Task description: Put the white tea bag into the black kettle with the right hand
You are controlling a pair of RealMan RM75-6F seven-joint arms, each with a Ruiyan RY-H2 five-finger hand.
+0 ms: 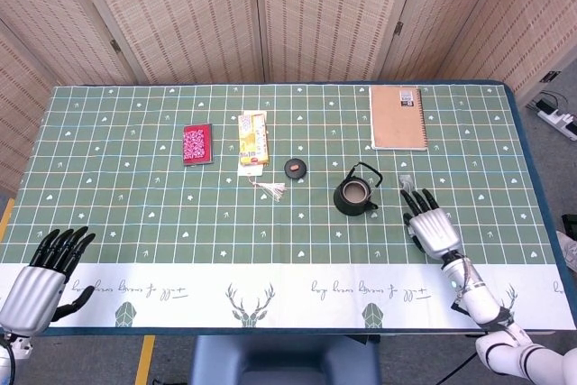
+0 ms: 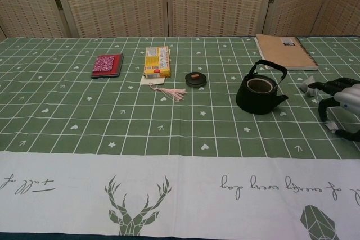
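The black kettle (image 1: 355,194) (image 2: 260,95) stands lidless on the green cloth, right of centre. The white tea bag (image 1: 406,181) (image 2: 307,85) lies on the cloth just right of the kettle. My right hand (image 1: 431,227) (image 2: 340,99) is on the near side of the tea bag, fingers spread and holding nothing, its fingertips (image 1: 412,197) close to the bag. The bag's small paper tag (image 2: 331,127) shows on the cloth between the hand's fingers. My left hand (image 1: 45,272) is held above the table's near left corner, fingers apart and empty; the chest view does not show it.
The kettle's round lid (image 1: 295,167) (image 2: 196,78) lies left of the kettle. A yellow box (image 1: 253,138) with a tassel (image 1: 270,188), a red wallet (image 1: 197,143) and a brown notebook (image 1: 398,117) lie farther back. The table's right edge (image 1: 541,187) is some way to the right of my right hand.
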